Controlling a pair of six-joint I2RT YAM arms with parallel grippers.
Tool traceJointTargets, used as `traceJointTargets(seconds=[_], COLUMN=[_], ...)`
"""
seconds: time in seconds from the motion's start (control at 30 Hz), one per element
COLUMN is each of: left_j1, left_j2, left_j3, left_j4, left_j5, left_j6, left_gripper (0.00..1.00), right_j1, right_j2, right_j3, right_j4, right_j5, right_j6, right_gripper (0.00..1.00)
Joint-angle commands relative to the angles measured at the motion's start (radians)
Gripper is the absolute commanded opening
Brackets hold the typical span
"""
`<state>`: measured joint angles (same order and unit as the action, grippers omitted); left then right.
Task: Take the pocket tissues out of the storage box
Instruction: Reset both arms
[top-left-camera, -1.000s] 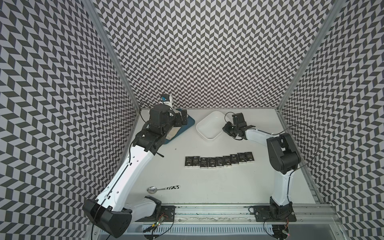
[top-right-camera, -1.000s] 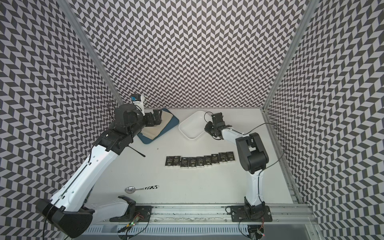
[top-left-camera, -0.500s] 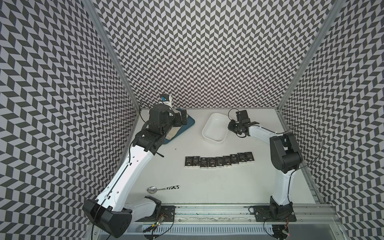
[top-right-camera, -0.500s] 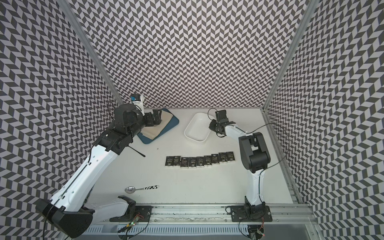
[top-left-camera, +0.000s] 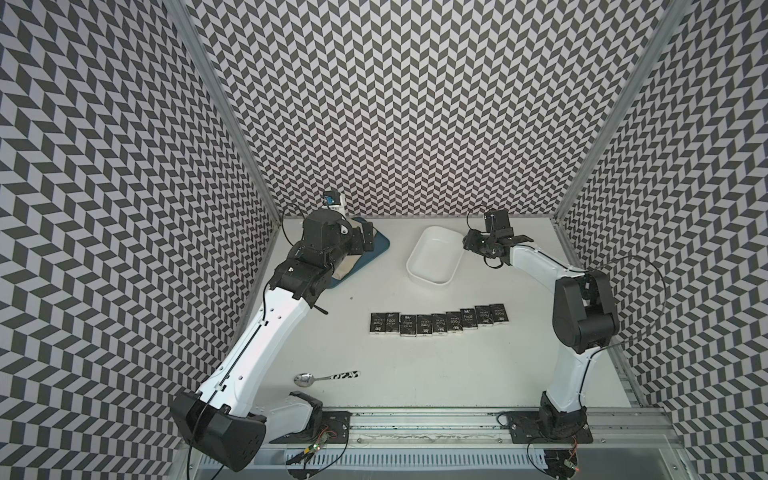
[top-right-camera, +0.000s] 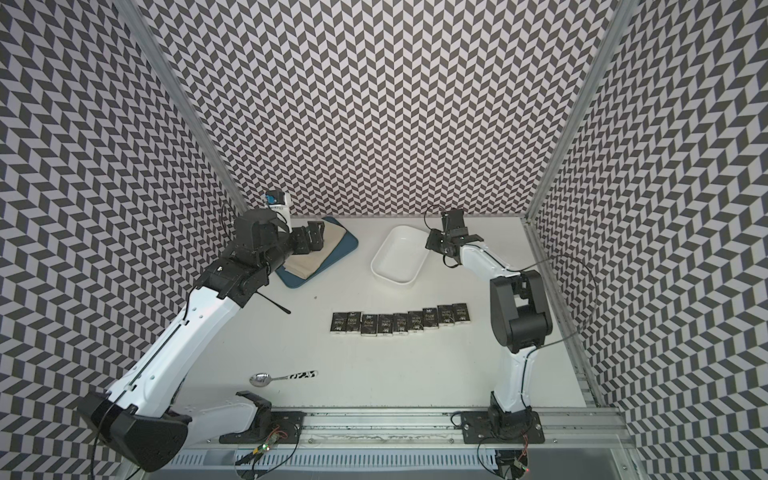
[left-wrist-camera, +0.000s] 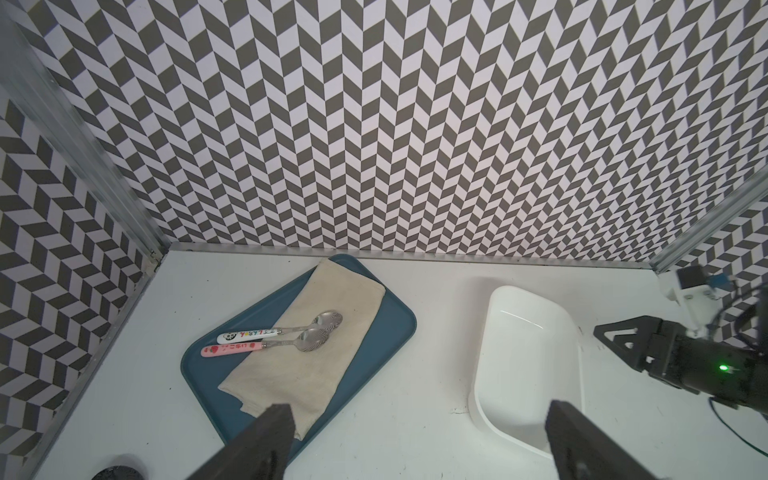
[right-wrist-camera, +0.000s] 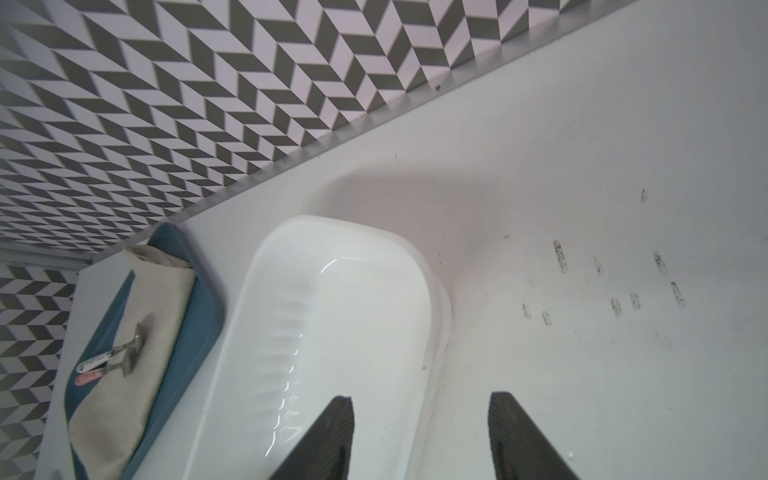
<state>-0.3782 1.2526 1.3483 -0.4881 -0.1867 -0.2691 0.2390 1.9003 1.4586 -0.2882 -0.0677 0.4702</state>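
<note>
The storage box (top-left-camera: 430, 281) (top-right-camera: 393, 279) is a shallow white tub at the back of the table, and it is empty. The pocket tissues (top-left-camera: 436, 324) (top-right-camera: 401, 323), several black packets, lie in a row on the table in front of it. My right gripper (top-left-camera: 471, 245) (right-wrist-camera: 420, 399) is open at the box's right side. Its fingers are raised clear of the box wall (right-wrist-camera: 432, 291). My left gripper (top-left-camera: 368, 239) (left-wrist-camera: 419, 409) hangs open and empty above the blue tray.
A blue tray (top-left-camera: 382, 245) (left-wrist-camera: 399, 324) with a beige cloth and two spoons (left-wrist-camera: 291, 336) sits at the back left. One more spoon (top-left-camera: 326, 377) lies near the front rail. The back wall stands close behind the box.
My right gripper shifted the box a little to the right and turned it. Its jaws have since spread apart off the rim. The left arm has not moved.
</note>
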Motion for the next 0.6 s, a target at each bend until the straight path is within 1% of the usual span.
traceJointTargets(seconds=[0.0,0.03,0.07,0.17,0.27,0.37,0.4,0.5,0.57], left_j1=[0.015,0.017,0.019,0.040,0.069,0.078,0.081,0.094,0.101], left_j2=[0.038,0.048,0.057,0.054,0.030,0.008,0.005,-0.008,-0.018], left_j3=[-0.020,-0.031,-0.049,-0.143,-0.263,-0.370,-0.394,-0.485,-0.548], left_j4=[0.055,0.071,0.094,0.204,0.342,0.471,0.500,0.599,0.655], left_j5=[0.008,-0.010,-0.031,-0.081,-0.094,-0.128,-0.145,-0.172,-0.181], left_j6=[-0.011,-0.010,-0.010,-0.020,-0.029,0.006,0.010,0.032,0.042], left_gripper=[0.99,0.99,0.99,1.00,0.99,1.00,0.99,0.99,0.99], right_j1=[0.005,0.006,0.006,0.004,0.004,-0.001,-0.003,-0.003,-0.004], right_j2=[-0.126,-0.156,-0.190,-0.292,-0.405,-0.526,-0.562,-0.690,-0.784], right_j3=[-0.036,-0.064,-0.101,-0.223,-0.364,-0.530,-0.579,-0.771,-0.919], right_j4=[0.020,0.026,0.043,0.096,0.174,0.283,0.315,0.480,0.644], right_j5=[0.003,0.008,0.027,0.112,0.222,0.334,0.377,0.402,0.409], right_j6=[-0.106,-0.125,-0.135,-0.152,-0.172,-0.186,-0.230,-0.353,-0.424], right_gripper=[0.77,0.97,0.99,0.99,0.99,0.99,0.99,0.99,0.99])
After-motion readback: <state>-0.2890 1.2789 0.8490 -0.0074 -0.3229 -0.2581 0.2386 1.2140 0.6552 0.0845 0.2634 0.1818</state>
